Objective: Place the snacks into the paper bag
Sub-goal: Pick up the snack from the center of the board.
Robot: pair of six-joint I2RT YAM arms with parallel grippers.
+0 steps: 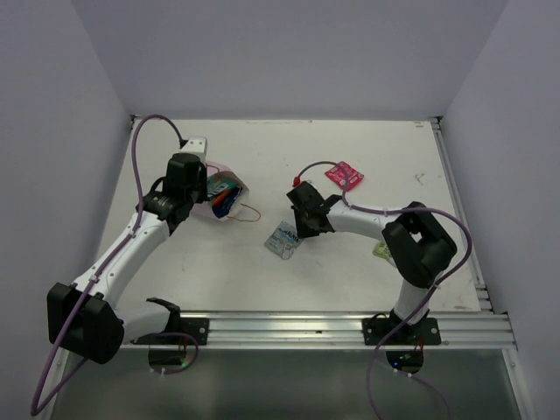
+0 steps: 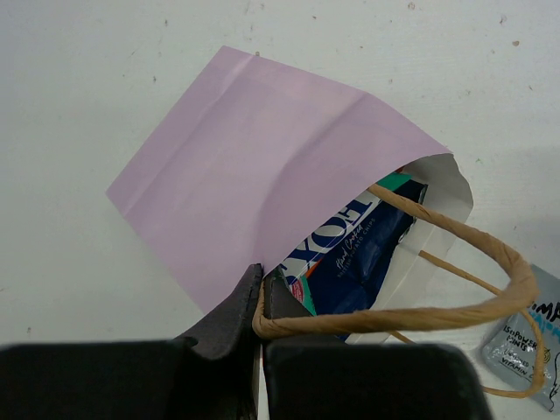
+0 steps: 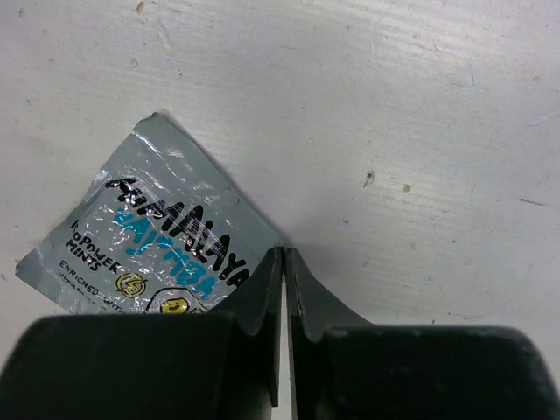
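Picking up the silver-grey packet is the step in hand. It lies flat on the tabletop, a little to the right of the paper bag. The right pincer is down at the packet's near edge with only a thin slit between its jaws. That edge runs in right at the tips, so it looks nipped, though the wrist view cannot confirm how much foil is caught.

The left pincer is clamped tight on one end of the tan string handle. This props up the mouth of the bag, which lies on its side facing the right arm. A dark blue packet sits inside, with a teal-green edge behind it.

The pink-red packet lies out on the tabletop, well beyond the right arm. The yellow-green packet is half hidden beside that arm's elbow. By my reckoning the task is about halfway done.

The next move calls for a gentle lift to test the hold, since a thin edge grip on slick foil could slip. The right arm would then carry the packet leftward, low and flat, and push it well past the handle loop and the bag's rim before letting go. The left arm should keep the mouth open throughout.
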